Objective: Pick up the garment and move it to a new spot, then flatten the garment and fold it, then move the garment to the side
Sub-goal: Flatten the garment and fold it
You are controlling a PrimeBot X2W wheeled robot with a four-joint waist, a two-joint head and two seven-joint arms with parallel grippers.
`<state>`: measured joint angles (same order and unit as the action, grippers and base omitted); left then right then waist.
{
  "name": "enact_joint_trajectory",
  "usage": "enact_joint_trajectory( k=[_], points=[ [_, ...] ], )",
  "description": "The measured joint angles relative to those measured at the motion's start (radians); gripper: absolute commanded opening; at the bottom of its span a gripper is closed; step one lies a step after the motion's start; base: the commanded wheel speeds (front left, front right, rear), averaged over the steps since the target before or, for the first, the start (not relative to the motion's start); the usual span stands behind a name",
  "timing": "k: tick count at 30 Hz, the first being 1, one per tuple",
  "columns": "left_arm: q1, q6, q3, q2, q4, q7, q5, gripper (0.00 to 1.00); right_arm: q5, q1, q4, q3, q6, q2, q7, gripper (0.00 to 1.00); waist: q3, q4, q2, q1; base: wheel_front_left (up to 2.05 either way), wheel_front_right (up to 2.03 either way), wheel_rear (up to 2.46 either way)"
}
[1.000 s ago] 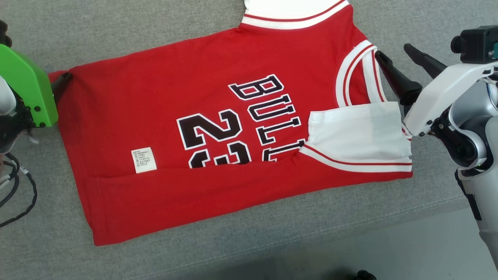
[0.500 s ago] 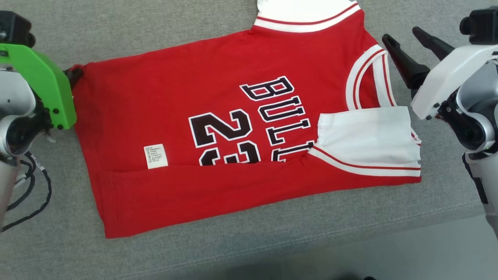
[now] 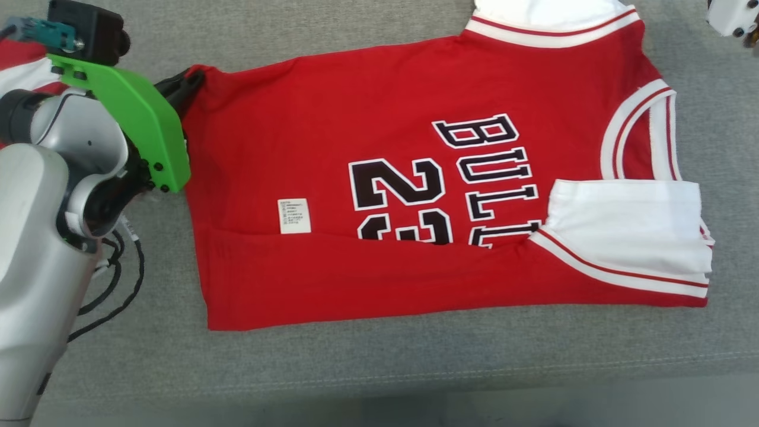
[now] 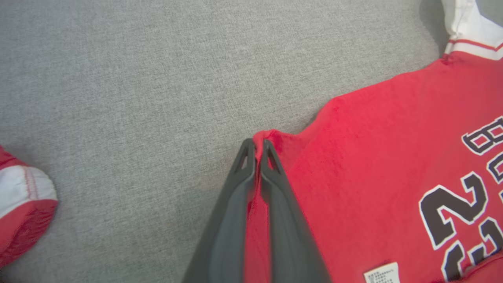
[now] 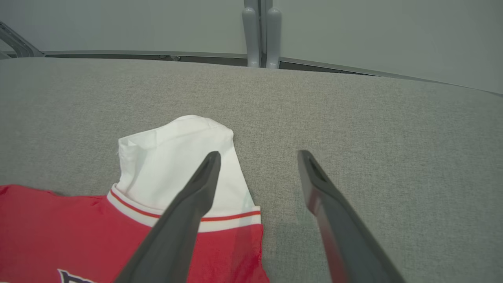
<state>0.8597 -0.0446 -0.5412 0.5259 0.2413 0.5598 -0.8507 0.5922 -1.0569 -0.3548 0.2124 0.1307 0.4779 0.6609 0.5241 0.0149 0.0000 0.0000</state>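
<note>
Left gripper (image 4: 257,147) just closed — pinches corner of red fabric jersey (image 4: 373,165) at its tips; right gripper (image 5: 259,156) gapes, empty — next fold looks ready.

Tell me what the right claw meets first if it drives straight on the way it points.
The right claw, open, would likely meet bare grey cushion first, just beside the jersey; depth is unclear.

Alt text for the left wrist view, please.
The left end effector is shut on a corner of the red jersey, which lies on grey fabric. Another red and white cloth peeks in at the left edge.
</note>
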Motion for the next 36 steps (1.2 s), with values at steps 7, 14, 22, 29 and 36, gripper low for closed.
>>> enact_joint_trajectory(
  k=[7,14,22,29,36],
  points=[
    [0.022,-0.026,-0.036,-0.074,0.012,-0.044,0.007,0.0,-0.036,-0.138,-0.138,0.049,0.0,0.032,0.084,1.0,0.036,0.088,0.0,0.0,0.0,0.0,0.0],
    [0.06,-0.054,-0.076,-0.144,0.061,-0.079,0.008,0.0,-0.065,-0.202,-0.245,0.08,0.0,0.041,0.121,1.0,0.073,0.174,0.0,0.0,0.0,0.0,0.0],
    [0.093,-0.075,-0.114,-0.193,0.128,-0.113,0.002,0.0,-0.073,-0.233,-0.31,0.115,0.0,0.052,0.131,1.0,0.098,0.246,0.0,0.0,0.0,0.0,0.0],
    [0.117,-0.08,-0.143,-0.214,0.171,-0.139,-0.011,0.0,-0.076,-0.25,-0.341,0.146,0.0,0.058,0.14,0.45,0.103,0.276,0.0,0.0,0.0,0.0,0.0],
    [0.14,-0.083,-0.162,-0.218,0.206,-0.157,-0.026,0.0,-0.075,-0.253,-0.36,0.16,0.0,0.067,0.106,0.0,0.095,0.276,0.0,0.0,0.0,0.0,0.0]
  ],
)
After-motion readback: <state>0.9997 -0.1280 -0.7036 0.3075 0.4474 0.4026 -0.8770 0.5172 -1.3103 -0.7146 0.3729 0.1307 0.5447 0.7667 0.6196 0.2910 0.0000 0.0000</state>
